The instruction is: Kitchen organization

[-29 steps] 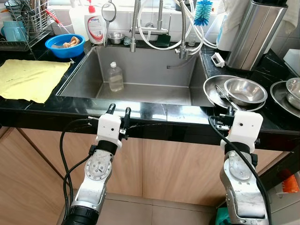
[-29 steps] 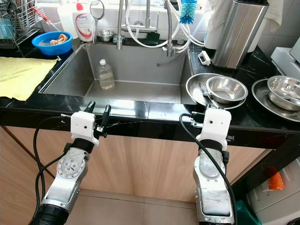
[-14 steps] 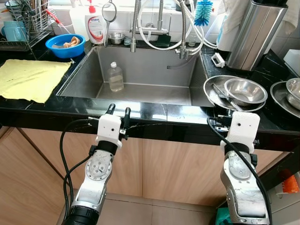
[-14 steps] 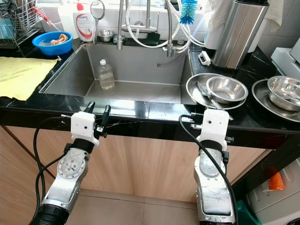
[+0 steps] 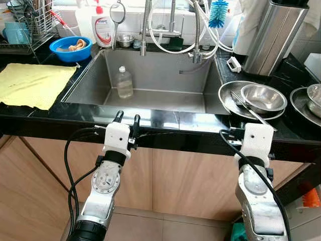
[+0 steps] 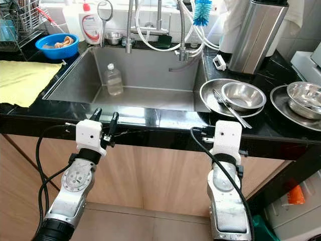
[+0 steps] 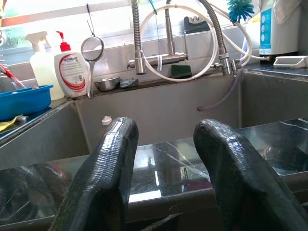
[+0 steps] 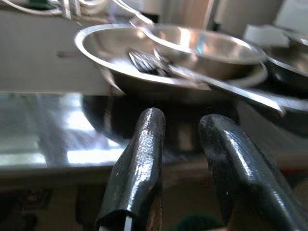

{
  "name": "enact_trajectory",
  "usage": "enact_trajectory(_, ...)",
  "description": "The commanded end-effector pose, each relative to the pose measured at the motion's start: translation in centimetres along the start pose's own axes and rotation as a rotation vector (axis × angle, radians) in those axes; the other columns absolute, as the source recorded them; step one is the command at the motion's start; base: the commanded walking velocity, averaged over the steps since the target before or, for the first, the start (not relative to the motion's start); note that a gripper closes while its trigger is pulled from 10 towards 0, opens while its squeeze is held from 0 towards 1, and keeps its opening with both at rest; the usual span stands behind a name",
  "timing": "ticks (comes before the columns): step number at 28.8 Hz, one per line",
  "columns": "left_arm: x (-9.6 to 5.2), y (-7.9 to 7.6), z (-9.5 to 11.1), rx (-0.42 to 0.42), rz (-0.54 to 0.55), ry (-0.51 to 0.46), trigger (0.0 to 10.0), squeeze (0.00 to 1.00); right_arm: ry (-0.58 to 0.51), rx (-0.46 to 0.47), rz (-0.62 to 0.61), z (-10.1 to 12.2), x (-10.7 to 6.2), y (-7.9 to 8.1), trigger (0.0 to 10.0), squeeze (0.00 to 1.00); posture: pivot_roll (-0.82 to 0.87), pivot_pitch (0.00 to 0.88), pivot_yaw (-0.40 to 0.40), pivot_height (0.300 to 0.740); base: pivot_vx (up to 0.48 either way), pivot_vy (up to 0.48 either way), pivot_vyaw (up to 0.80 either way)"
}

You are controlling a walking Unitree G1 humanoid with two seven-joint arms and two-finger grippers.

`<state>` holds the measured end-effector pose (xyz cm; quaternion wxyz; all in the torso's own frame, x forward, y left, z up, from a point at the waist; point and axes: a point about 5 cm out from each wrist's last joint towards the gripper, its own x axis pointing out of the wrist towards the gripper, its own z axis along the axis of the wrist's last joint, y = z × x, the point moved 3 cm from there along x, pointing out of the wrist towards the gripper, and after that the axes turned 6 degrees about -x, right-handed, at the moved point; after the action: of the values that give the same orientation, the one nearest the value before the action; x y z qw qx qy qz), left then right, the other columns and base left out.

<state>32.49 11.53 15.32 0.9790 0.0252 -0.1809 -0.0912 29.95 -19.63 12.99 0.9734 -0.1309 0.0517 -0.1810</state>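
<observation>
Risk: right end effector (image 8: pixel 180 159), fingers spread, empty, low at surface (image 5: pixel 165 123) edge lower right; rising could knock tongs (image 5: pixel 251 111) off plate (image 5: pixel 228 98). Left end effector (image 5: pixel 126 119) spread, empty.

A shallow steel plate (image 5: pixel 231 96) is sitting on the black counter just right of the sink, holding 1 steel bowl (image 5: pixel 263 97) and a fork (image 5: pixel 249 109) lying across its front rim
</observation>
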Motion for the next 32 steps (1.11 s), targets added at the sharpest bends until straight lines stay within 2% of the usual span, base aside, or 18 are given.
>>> enact_trajectory(1, 0.0, -0.3, -0.1, 0.001, -0.011, -0.001, 10.0, 0.0, 0.029, 0.017, -0.017, -0.5, 0.0, -0.3, 10.0, 0.0, -0.16, 0.0, -0.038, 0.706, 0.0, 0.0, 0.0)
enact_trajectory(8, 0.0, -0.3, -0.1, -0.001, -0.009, 0.001, 10.0, 0.0, 0.008, 0.03, -0.052, 0.1, 0.1, -0.9, 10.0, 0.0, -0.15, 0.0, -0.04, 0.706, 0.0, 0.0, 0.0)
enact_trajectory(21, -0.1, -0.1, -0.3, 0.001, 0.003, 0.007, 10.0, 0.0, -0.026, 0.052, -0.058, 0.9, 0.1, -0.9, 10.0, 0.0, -0.15, 0.0, -0.043, 0.706, 0.0, 0.0, 0.0)
enact_trajectory(32, -0.2, -0.1, -0.4, -0.002, 0.007, 0.008, 10.0, 0.0, -0.095, 0.058, -0.086, 2.2, 0.3, -1.4, 10.0, 0.0, -0.15, 0.0, -0.048, 0.706, 0.0, 0.0, 0.0)
